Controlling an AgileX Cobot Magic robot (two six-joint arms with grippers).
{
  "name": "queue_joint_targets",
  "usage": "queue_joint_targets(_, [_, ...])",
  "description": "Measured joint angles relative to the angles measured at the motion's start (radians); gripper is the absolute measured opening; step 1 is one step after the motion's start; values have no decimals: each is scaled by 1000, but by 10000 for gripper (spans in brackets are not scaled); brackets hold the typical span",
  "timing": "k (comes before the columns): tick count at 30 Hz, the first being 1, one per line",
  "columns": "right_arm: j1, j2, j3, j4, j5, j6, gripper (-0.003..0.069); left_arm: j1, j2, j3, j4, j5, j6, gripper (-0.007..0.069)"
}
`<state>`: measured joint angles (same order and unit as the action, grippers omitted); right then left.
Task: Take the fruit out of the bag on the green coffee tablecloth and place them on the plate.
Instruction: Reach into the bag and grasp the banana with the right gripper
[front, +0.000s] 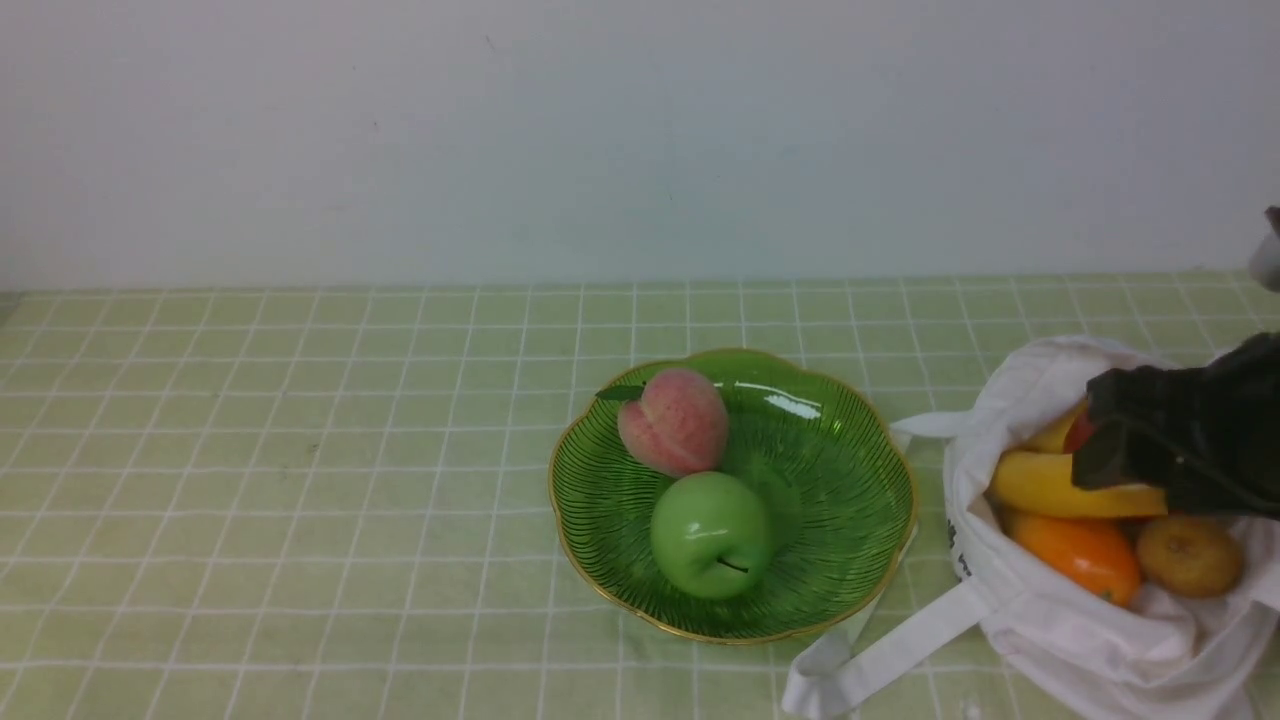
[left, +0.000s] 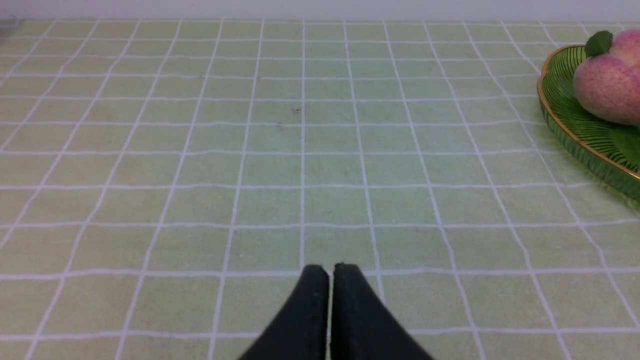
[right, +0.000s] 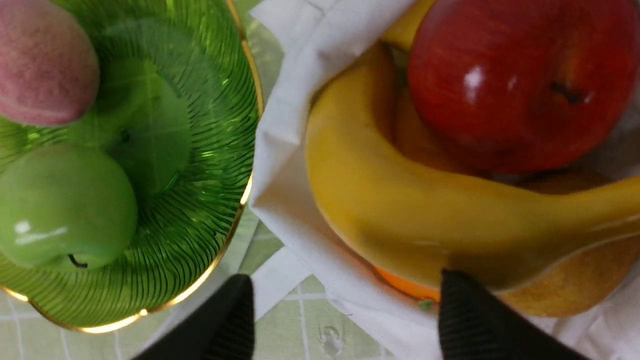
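The right gripper (right: 345, 315) is released: its two fingers stand wide apart, and I see nothing held between them. In the front view this gripper is over the opening of the white cloth bag (front: 1070, 635), and it hides a part of the fruits there. Beneath the right gripper, inside the bag, there is the yellow banana (front: 1050, 487), which lies across the other fruits. Also below this gripper are the red apple (right: 520, 85), beside the inner curve of the banana, the orange fruit (front: 1080, 555), partly under the banana, and the brown round fruit (front: 1190, 555), next to the orange one. One more yellow fruit (front: 1055, 432) shows only a small part behind the banana, so I cannot tell its full shape. To the left of the right gripper, near the bag, stands the green glass plate (front: 850, 500) with its gold rim. On this plate, also left of the gripper, are the pink peach (front: 680, 420) with a leaf and the green apple (front: 710, 535), close to each other. The left gripper (left: 331, 272) is clenched, its tips almost together, with no fruit in it. Before this gripper spreads the green tablecloth (left: 300, 175) with white lines, and the plate is well apart from it, toward the right arm's side.
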<state>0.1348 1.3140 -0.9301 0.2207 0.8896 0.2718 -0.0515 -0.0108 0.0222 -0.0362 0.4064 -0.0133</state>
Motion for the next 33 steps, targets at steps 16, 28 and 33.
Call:
queue_joint_targets(16, [0, 24, -58, -184, 63, 51, 670, 0, 0, 0, 0, 0, 0, -8])
queue_joint_targets(28, [67, 52, -181, -203, 217, -589, 612, 0, 0, 0, 0, 0, 0, -8])
queue_joint_targets(33, [80, 114, -181, -273, 170, -617, 610, 0, 0, 0, 0, 0, 0, -8])
